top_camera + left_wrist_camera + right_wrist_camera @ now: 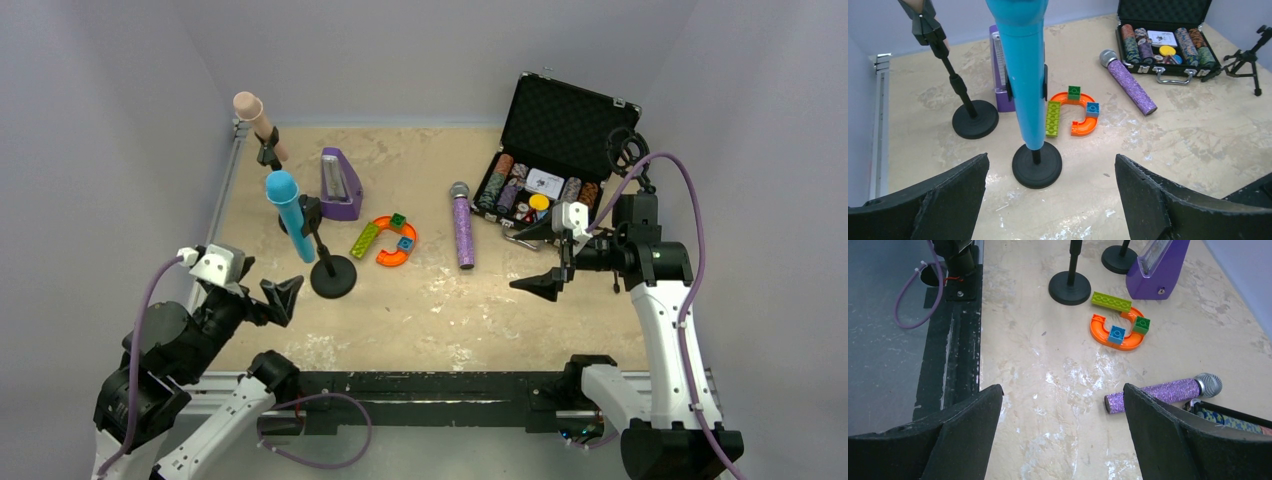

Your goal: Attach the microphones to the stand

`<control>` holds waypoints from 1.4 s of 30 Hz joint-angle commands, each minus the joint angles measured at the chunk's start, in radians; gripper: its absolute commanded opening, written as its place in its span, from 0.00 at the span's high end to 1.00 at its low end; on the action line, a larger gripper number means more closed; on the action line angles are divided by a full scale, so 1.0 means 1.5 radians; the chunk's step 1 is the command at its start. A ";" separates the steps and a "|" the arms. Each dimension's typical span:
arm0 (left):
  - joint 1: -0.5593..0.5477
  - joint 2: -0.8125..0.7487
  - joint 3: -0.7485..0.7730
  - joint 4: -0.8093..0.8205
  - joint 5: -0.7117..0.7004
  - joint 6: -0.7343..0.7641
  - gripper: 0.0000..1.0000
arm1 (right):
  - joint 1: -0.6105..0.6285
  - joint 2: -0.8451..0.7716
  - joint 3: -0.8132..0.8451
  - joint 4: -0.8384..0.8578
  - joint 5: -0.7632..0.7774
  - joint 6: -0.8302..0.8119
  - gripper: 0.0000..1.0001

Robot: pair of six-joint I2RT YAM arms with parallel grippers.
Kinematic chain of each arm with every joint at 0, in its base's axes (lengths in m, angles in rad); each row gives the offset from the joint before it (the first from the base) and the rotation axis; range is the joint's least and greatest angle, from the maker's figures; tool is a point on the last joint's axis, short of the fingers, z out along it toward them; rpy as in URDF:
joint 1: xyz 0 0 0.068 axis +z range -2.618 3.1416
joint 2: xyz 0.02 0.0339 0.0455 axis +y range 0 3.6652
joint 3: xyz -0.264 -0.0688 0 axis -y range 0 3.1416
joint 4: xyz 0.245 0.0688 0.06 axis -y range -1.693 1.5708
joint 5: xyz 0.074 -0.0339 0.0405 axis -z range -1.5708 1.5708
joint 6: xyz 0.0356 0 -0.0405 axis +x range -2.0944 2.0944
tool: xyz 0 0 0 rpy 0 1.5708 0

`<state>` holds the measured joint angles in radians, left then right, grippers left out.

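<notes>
Left gripper: jaws wide apart, empty, near the table's left edge. Right gripper: likewise, toward the right edge.

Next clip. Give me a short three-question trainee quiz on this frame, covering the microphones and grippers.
1. True or false: the purple microphone stands upright.
2. Which microphone is nearest the left gripper? A pink, B blue, C purple.
3. Fill in: the right gripper has its jaws ____.
Key: 1 false, it lies flat on the table; 2 B, the blue microphone; 3 open.
</notes>
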<state>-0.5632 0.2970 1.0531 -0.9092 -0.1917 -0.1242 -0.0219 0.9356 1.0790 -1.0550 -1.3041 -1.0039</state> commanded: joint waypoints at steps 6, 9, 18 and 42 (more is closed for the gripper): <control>0.002 -0.041 0.009 0.022 0.188 -0.055 0.01 | -0.003 0.001 0.017 -0.001 -0.008 -0.007 0.07; 0.003 -0.039 -0.008 0.056 0.297 -0.078 0.01 | -0.003 0.001 0.017 -0.001 -0.003 -0.007 0.07; 0.002 0.046 -0.056 0.158 0.553 -0.107 0.01 | -0.004 -0.003 0.025 -0.003 0.028 -0.005 0.07; -0.055 0.252 -0.124 0.139 0.486 0.053 0.01 | -0.012 -0.066 -0.007 0.096 0.223 0.200 0.07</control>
<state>-0.6430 0.6895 0.8726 -0.6846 0.5831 -0.1310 -0.0250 0.8658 1.0634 -1.0050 -1.0477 -0.8177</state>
